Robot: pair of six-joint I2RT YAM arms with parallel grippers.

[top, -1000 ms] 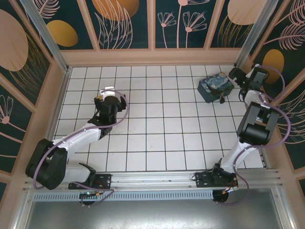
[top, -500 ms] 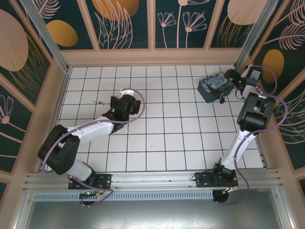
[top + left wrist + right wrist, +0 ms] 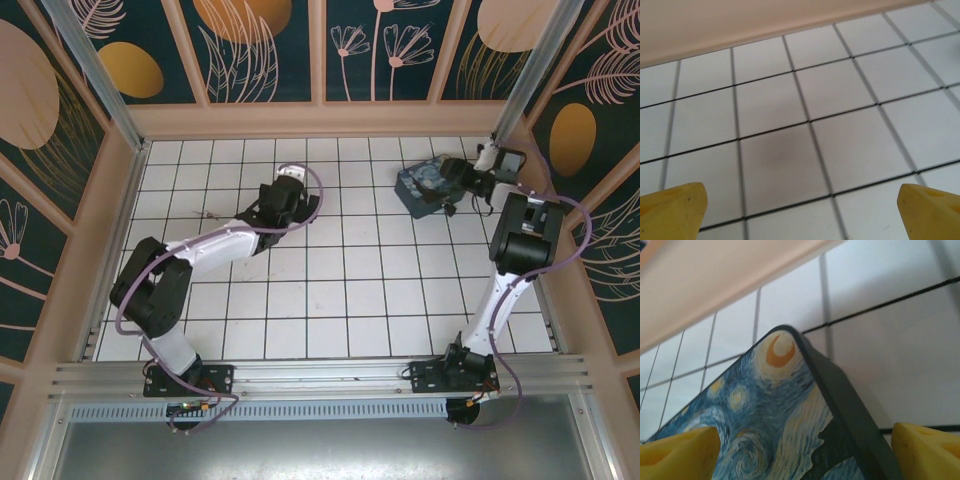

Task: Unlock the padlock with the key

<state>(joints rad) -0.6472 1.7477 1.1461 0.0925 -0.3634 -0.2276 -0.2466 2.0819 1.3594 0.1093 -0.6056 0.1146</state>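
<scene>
The tiny padlock (image 3: 446,208) hangs at the front right side of a blue-and-yellow painted box (image 3: 418,184) at the back right of the tiled table. My right gripper (image 3: 455,172) reaches in from the right, its yellow fingers wide apart and straddling a corner of the box (image 3: 780,415). In the right wrist view, whether they press on the box cannot be told. The key (image 3: 205,213) lies on a tile at the left, apart from both arms. My left gripper (image 3: 291,186) hovers right of the key, open and empty, with bare tiles between its fingertips (image 3: 675,205).
A beige wall (image 3: 320,118) borders the tiled table (image 3: 340,280) at the back, and posts stand at both rear corners. The box sits close to the right rear post (image 3: 520,90). My left arm's elbow (image 3: 150,290) hangs over the left tiles.
My left gripper swung right, away from the key, which now lies uncovered. My right gripper moved left onto the box, and the box with its padlock shifted left.
</scene>
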